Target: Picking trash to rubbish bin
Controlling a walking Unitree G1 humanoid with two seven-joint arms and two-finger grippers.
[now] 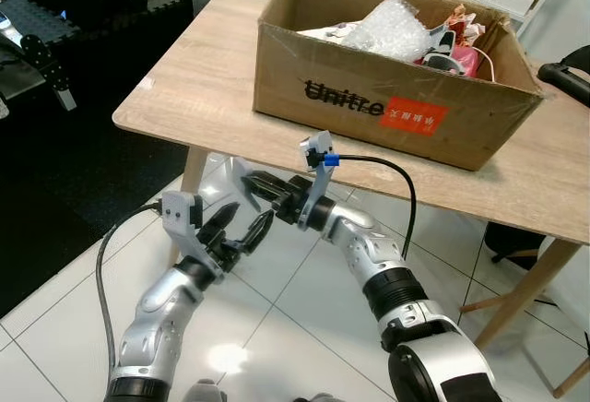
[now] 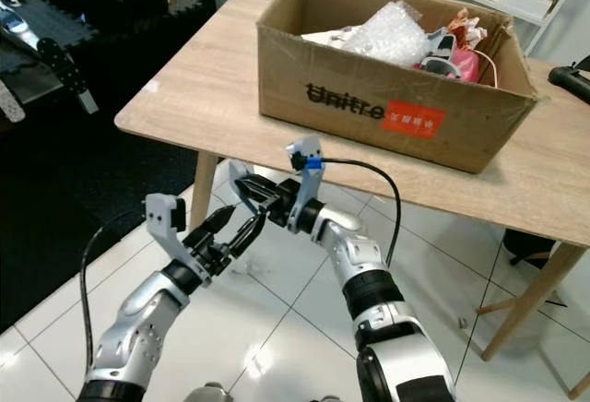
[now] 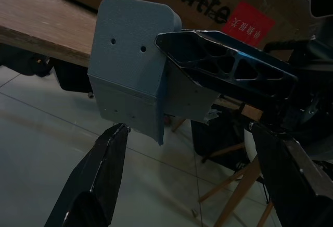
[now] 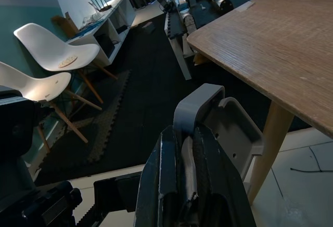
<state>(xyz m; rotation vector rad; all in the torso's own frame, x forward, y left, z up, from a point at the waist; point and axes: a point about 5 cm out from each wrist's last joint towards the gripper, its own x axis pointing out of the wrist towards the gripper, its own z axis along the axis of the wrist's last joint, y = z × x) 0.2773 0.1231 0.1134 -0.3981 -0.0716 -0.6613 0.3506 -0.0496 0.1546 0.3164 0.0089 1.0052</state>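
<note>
Below the near edge of the one wooden table [image 1: 198,84], over white floor tiles [image 1: 277,305], two grippers meet almost tip to tip. The left gripper [image 1: 249,221] has its two black fingers spread wide apart with nothing between them, and its wrist view looks past those fingers [image 3: 99,175] straight at the grey plastic bracket in the other gripper's fingers. The right gripper [image 1: 251,183] has its fingers pressed close together. Its own wrist view shows a bent grey plastic bracket pinched between them, and from the head it sticks out past the tips, just under the table edge. On the table stands one open cardboard box [image 1: 369,98], printed with a struck-through black word and one red label [image 1: 413,116]. It is well filled with rubbish: one crumpled wad of bubble wrap [image 1: 392,22] on top, something pink [image 1: 466,57] beside it towards the robot's right, and other white and red bits too jumbled to count. The box sits above and beyond the two grippers, apart from them. Two white shell chairs [image 4: 54,55] on wooden legs stand side by side across a black mat [image 4: 130,97] in the right wrist view.
</note>
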